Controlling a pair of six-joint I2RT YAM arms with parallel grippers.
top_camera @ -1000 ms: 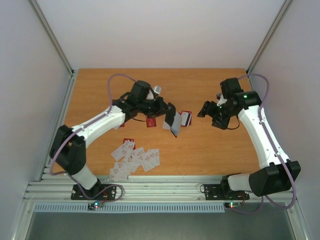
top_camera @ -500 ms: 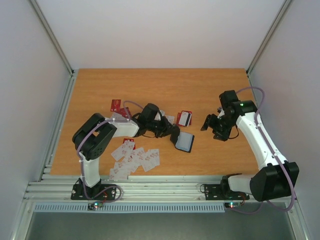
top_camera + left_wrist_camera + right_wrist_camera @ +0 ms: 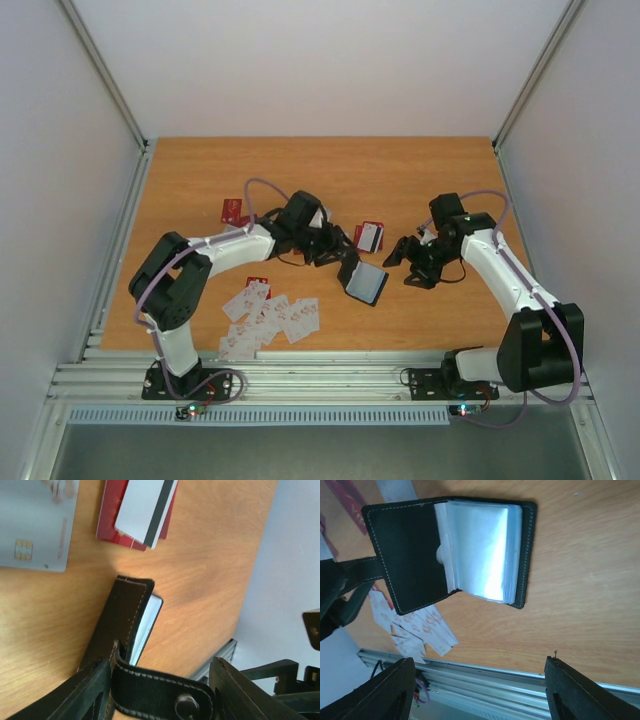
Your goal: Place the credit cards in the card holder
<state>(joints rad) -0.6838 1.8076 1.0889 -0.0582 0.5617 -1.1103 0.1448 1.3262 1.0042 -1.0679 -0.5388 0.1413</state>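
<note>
The card holder (image 3: 366, 284) lies open on the table, black cover out and pale sleeves up (image 3: 477, 545). My left gripper (image 3: 336, 254) sits at its left edge, jaws apart, with the holder's snap strap (image 3: 165, 692) lying between the fingers. My right gripper (image 3: 402, 258) hovers open just right of the holder, nothing between its fingers. A white credit card with a dark stripe (image 3: 370, 236) rests on a red one behind the holder (image 3: 145, 510). A white chip card (image 3: 35, 525) lies near them. Several white-and-red cards (image 3: 265, 318) are heaped at the front left.
A red card (image 3: 232, 212) lies behind the left arm. The metal rail (image 3: 330, 375) runs along the near table edge, close below the card heap (image 3: 415, 625). White walls enclose the table on three sides.
The left gripper brought the holder down from the air onto the table and opened its jaws. The holder now lies spread open. The right gripper moved left toward it.
</note>
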